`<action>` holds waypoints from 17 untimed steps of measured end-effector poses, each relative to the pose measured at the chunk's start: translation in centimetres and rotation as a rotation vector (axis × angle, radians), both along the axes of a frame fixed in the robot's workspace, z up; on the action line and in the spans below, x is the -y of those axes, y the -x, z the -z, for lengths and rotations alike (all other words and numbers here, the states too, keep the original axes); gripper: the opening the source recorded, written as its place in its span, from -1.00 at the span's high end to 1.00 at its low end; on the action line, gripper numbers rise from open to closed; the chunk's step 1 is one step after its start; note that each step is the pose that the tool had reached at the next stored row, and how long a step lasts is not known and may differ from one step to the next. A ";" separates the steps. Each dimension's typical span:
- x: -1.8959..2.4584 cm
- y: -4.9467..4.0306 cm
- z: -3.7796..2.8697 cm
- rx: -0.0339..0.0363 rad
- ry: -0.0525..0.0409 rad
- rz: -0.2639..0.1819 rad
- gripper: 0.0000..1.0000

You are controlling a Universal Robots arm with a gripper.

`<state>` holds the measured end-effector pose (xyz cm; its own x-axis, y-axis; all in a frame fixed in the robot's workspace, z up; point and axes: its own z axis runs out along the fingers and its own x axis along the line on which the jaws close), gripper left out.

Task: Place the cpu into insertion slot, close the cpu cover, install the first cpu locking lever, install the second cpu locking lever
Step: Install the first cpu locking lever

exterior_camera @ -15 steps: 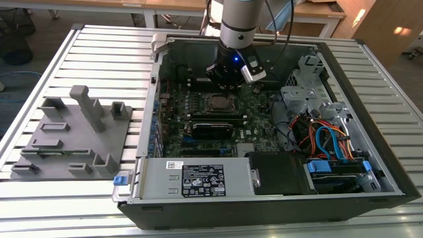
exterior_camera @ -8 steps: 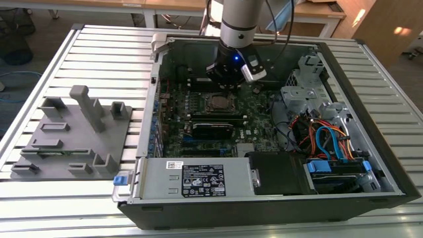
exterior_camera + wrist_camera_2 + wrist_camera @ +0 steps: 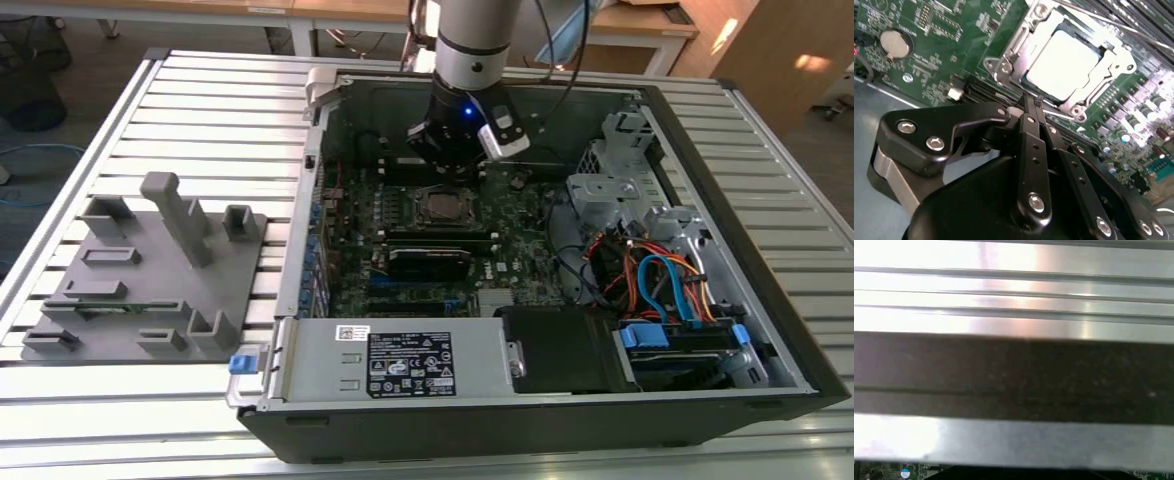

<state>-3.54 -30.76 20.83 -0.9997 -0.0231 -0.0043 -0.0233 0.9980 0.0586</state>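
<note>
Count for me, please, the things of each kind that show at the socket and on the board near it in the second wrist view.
cpu: 1
cpu cover: 1
round coin battery: 1
hand: 1
Total: 4

The arm (image 3: 470,45) comes straight down from above, its wrist tipped slightly toward the exterior view's right. In the second wrist view the gripper (image 3: 1030,100) has its black jaws pressed together, gripping nothing.
</note>
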 end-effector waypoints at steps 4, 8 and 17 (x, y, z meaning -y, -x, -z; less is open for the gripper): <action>0.00 0.44 -0.55 0.0007 -0.0040 0.000 0.80; 0.00 0.76 -1.22 0.0013 -0.0085 0.000 0.80; -0.01 1.06 -1.50 0.0014 -0.0135 0.000 0.80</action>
<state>-4.60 -30.75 22.34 -0.9997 -0.0231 -0.0060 -0.0235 0.9971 0.0720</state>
